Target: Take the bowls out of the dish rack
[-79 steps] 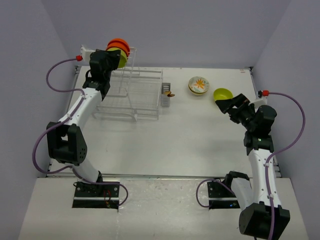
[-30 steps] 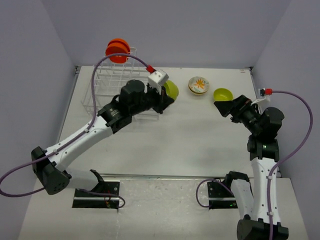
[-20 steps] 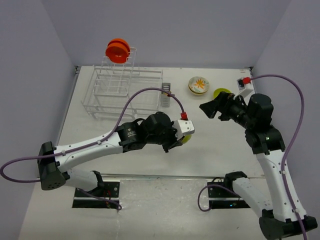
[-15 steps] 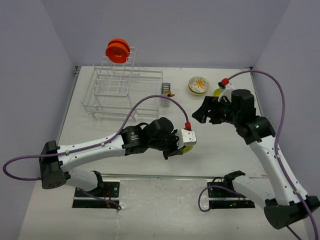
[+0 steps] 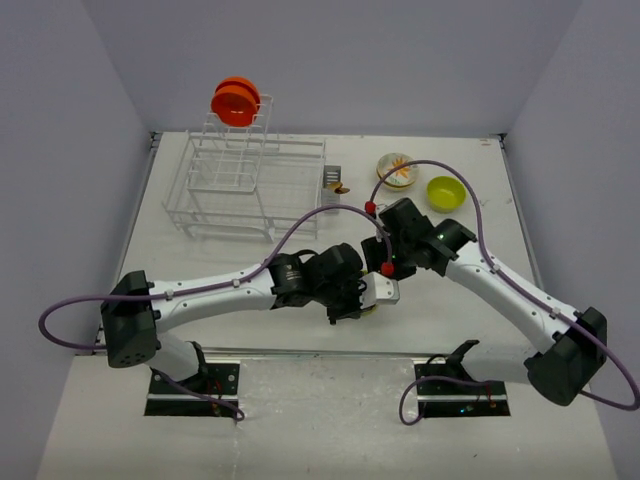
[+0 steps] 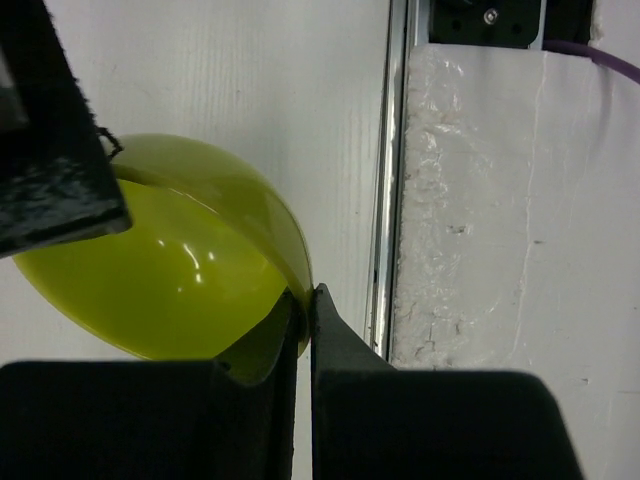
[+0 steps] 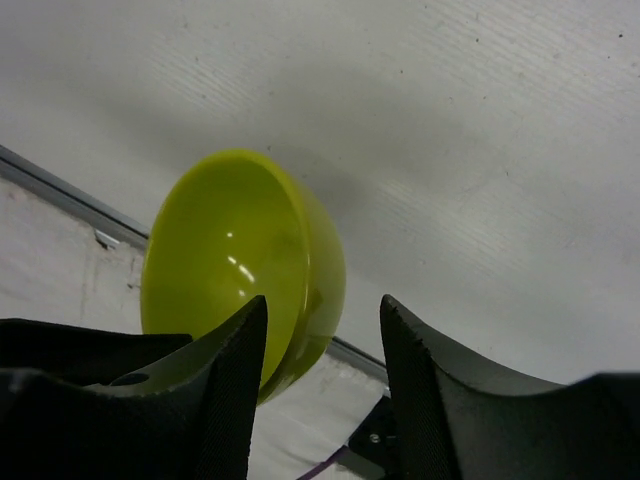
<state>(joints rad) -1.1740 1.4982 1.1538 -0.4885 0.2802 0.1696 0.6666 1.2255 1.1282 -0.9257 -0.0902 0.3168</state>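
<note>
Orange-red bowls (image 5: 236,100) stand on edge atop the tower of the white dish rack (image 5: 250,190), upper left of the top view. Low of centre, the left gripper (image 6: 303,300) pinches the rim of a lime-green bowl (image 6: 170,260) near the front edge of the table (image 5: 200,255). The right gripper (image 7: 323,300), jaws spread, straddles that bowl's wall. A cream flowered bowl (image 5: 397,170) and a second lime-green bowl (image 5: 445,192) sit upper right.

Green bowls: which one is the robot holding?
The front green bowl, rim pinched by the left hand; the other green bowl sits free farther back.
</note>
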